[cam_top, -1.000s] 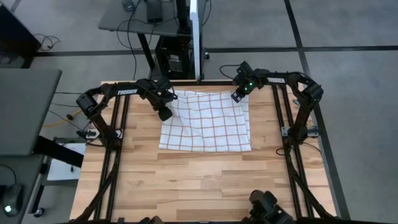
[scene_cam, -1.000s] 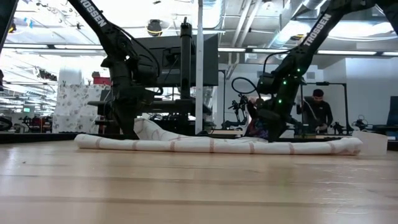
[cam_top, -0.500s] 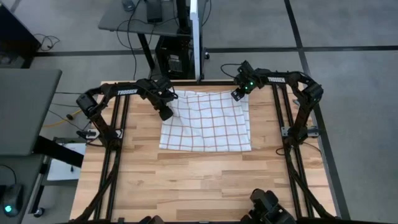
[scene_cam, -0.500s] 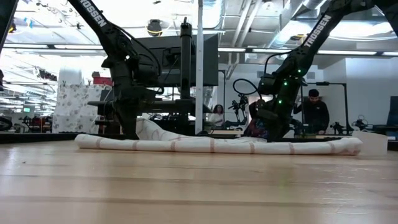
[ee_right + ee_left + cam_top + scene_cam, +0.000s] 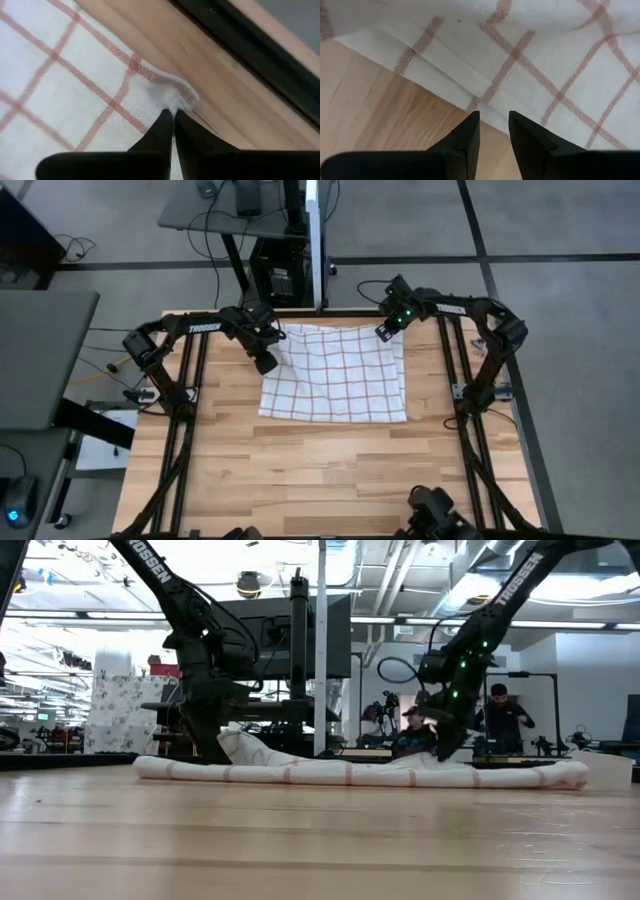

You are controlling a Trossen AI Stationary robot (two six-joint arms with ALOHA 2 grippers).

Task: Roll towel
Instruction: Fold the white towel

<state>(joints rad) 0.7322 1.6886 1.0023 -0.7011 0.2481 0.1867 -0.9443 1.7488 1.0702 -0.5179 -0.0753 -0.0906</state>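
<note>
The white towel (image 5: pixel 335 375) with red-brown grid lines lies mostly flat on the far half of the wooden table, and it also shows in the low view (image 5: pixel 350 773). My left gripper (image 5: pixel 268 365) stands at the towel's left edge. Its fingers are a narrow gap apart (image 5: pixel 493 125), with wood showing between them and the towel's layered edge (image 5: pixel 445 75) just ahead. A wrinkle of cloth (image 5: pixel 240 745) rises beside it. My right gripper (image 5: pixel 383 333) is shut on the towel's far right corner. My right gripper pinches the towel's far right corner (image 5: pixel 182 100) between its two shut fingertips. The fingers slant down from above and from the far right side. The corner is raised a little off the wood (image 5: pixel 425 758), and the rest of the towel lies on the table.
The table's dark frame rail (image 5: pixel 260 55) runs just beyond the held corner. Bare wood (image 5: pixel 320 470) fills the near half of the table. Beyond the table in the low view are a monitor stand (image 5: pixel 320 650) and people (image 5: pixel 505 715).
My right gripper has gone a little toward the table's right edge and up, tipping over, with the corner in its hold. The towel has slid slightly toward the right, and its left end has shifted too. My left gripper has kept still.
</note>
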